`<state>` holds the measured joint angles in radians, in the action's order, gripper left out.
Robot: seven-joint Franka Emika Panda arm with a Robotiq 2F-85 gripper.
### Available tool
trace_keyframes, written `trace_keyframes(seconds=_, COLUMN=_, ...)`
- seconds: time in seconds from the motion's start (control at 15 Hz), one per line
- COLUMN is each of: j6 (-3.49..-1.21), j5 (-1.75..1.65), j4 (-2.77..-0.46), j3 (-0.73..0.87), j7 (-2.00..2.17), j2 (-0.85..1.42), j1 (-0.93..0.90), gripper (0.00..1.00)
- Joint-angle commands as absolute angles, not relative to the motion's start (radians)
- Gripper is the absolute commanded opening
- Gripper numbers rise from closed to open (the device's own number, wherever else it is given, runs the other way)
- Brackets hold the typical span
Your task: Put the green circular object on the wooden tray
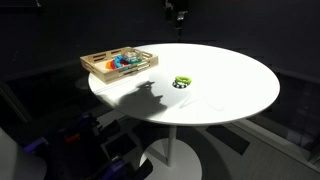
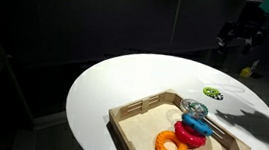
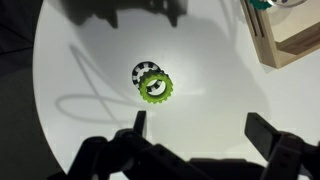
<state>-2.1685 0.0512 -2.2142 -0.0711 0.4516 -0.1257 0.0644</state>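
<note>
The green circular object (image 3: 156, 88) is a small lime-green gear-like ring lying on the white round table, partly over a black-and-white dotted disc (image 3: 146, 72). It also shows in both exterior views (image 1: 183, 81) (image 2: 213, 92). The wooden tray (image 1: 103, 69) sits at the table's edge and holds blue, orange and red pieces; in an exterior view it is near the front (image 2: 130, 115). A corner of it shows in the wrist view (image 3: 290, 50). My gripper (image 3: 197, 130) is open and empty, high above the table, apart from the green ring. It shows dark at the top of an exterior view (image 2: 241, 36).
The white round table (image 1: 230, 85) stands on a pedestal in a dark room. An orange ring (image 2: 172, 146), a red ring (image 2: 191, 134) and a blue piece (image 2: 194, 123) lie in the tray. The arm's shadow falls across the table.
</note>
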Motion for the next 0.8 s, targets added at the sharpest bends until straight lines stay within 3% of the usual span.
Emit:
trace_keyframes(seconds=0.0, j6=-2.282, j5=-0.006, j4=-2.235, j3=-0.062, j7=0.526, j2=-0.058, j1=0.051, gripper=1.00)
trace_keyframes(seconds=0.73, j6=-2.508, j5=-0.088, j4=-2.279, j3=0.005, j7=0.557, j2=0.129, j1=0.007, gripper=1.00)
